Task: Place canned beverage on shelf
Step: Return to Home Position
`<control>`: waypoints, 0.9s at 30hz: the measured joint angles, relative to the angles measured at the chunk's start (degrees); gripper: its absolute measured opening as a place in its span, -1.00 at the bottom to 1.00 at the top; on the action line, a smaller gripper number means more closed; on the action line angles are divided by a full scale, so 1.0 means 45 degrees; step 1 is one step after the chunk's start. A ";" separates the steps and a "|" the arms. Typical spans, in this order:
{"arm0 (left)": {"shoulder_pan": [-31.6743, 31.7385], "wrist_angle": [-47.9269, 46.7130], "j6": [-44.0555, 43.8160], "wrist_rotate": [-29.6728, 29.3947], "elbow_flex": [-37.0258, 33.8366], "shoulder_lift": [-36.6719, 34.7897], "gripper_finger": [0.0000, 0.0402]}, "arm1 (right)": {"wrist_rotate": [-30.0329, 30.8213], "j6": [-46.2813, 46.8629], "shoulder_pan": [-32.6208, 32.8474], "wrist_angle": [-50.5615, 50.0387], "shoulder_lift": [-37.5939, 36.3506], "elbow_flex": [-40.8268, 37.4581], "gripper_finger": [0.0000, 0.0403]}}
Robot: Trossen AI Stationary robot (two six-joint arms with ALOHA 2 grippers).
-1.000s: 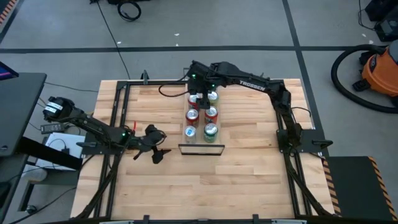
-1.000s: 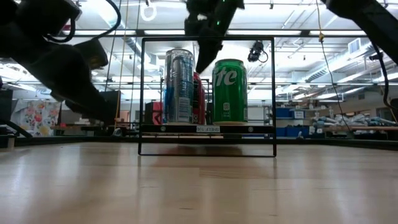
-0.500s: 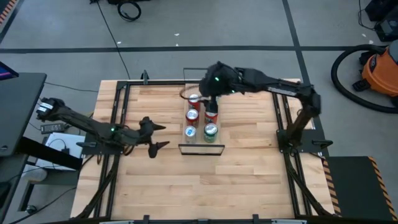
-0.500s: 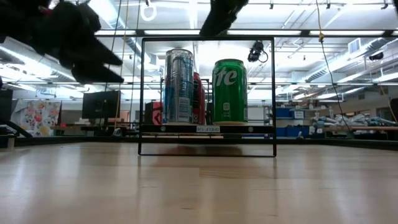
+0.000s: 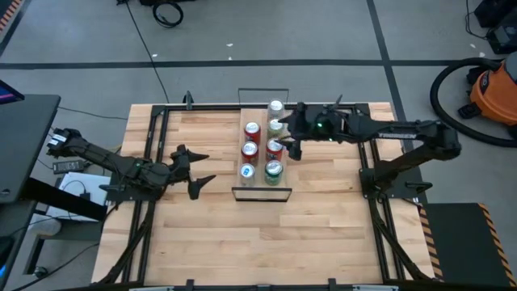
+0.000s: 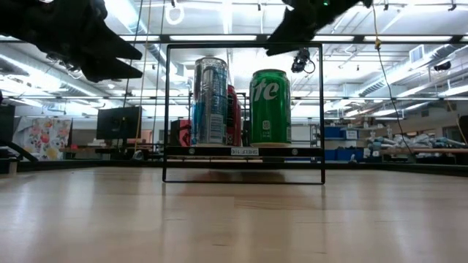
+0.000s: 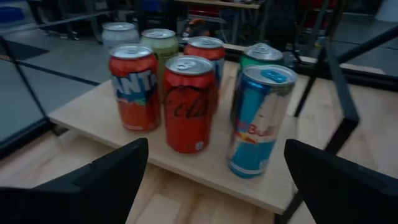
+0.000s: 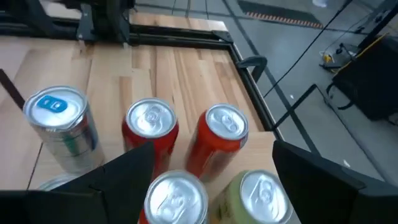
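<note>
The shelf (image 5: 252, 115), a narrow light-wood board with black wire rails, stands mid-table. Several cans stand upright on it in two rows: a silver can (image 5: 275, 106) at the far end, a pale green one (image 5: 275, 125), red ones (image 5: 250, 149), and at the near end a blue-silver can (image 6: 210, 101) and a green can (image 6: 270, 106). My right gripper (image 5: 287, 137) hovers open and empty above the shelf's right side. My left gripper (image 5: 206, 168) stays open and empty to the left of the shelf, raised off the table and pointing at the cans.
Black frame rails (image 5: 153, 162) run along the sides of the wooden table. Bare tabletop (image 5: 323, 234) lies in front of the shelf and on both sides of it. An orange vacuum (image 5: 493, 89) stands on the floor beyond the table's right edge.
My right gripper has drawn back from over the shelf's far end toward the table's right edge, uncovering the silver can standing there. My left gripper has risen off the table and tipped toward level, drawing slightly toward the left edge. The cans have kept still.
</note>
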 joint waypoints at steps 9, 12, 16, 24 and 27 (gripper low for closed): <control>0.0002 0.0009 0.0274 -0.0567 0.0000 -0.0101 0.94 | 0.1086 0.0569 0.0758 0.2542 -0.2241 -0.3015 0.67; -0.0002 -0.0135 0.0347 -0.0602 -0.0005 -0.0392 0.94 | 0.1799 0.0707 0.1195 0.2839 -0.2975 -0.3758 0.67; -0.0007 -0.0716 0.0374 -0.0766 -0.0010 -0.1054 0.94 | 0.2987 0.0804 0.1811 0.3035 -0.4082 -0.4800 0.67; -0.0007 -0.1104 0.0572 -0.0979 -0.0015 -0.1833 0.94 | 0.1475 0.1664 0.1521 0.3634 -0.7292 -0.7214 0.63; -0.0007 -0.0874 0.0590 -0.0976 -0.0015 -0.1781 0.94 | -0.0199 0.2178 0.0973 0.4350 -0.8317 -0.8187 0.60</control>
